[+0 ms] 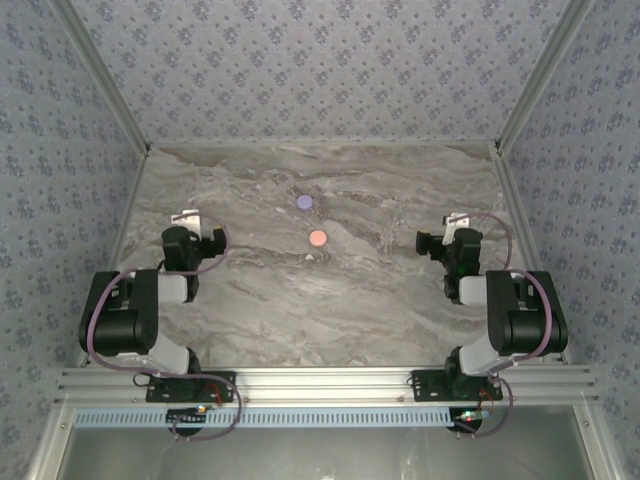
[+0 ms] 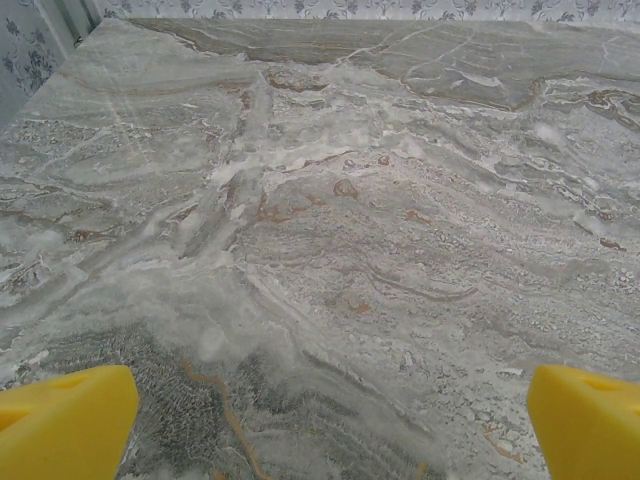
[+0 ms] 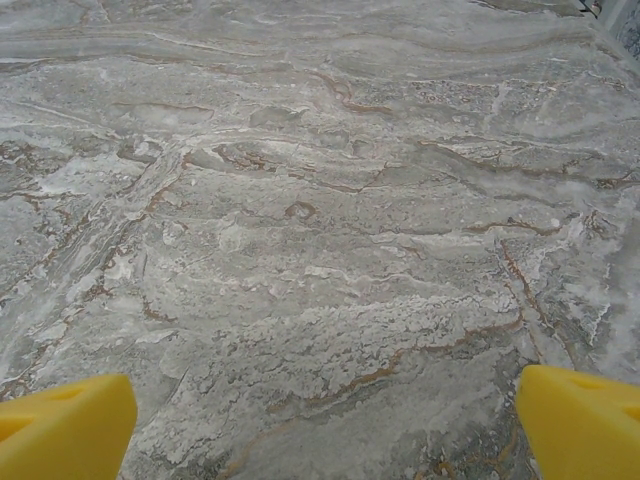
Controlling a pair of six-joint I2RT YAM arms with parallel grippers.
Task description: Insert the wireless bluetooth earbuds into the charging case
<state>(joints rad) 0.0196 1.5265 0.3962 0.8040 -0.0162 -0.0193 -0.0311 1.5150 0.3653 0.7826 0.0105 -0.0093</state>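
Two small round charging cases lie near the middle of the marble table, a lilac one (image 1: 305,201) farther back and a pink one (image 1: 318,238) nearer. Both look like flat shut discs from above. The wireless bluetooth earbuds are out of view. My left gripper (image 1: 200,238) rests low at the left of the table, well left of the pink case. My right gripper (image 1: 440,241) rests at the right, well right of it. Seen from the wrists, the left gripper (image 2: 330,430) and the right gripper (image 3: 325,430) stand wide open, yellow fingertips (image 2: 60,420) (image 3: 580,420) at the frame corners and bare marble between them.
The marble table (image 1: 380,300) is walled by patterned panels at the back and both sides, with metal posts (image 1: 105,90) at the corners. An aluminium rail (image 1: 320,380) carrying both arm bases runs along the near edge.
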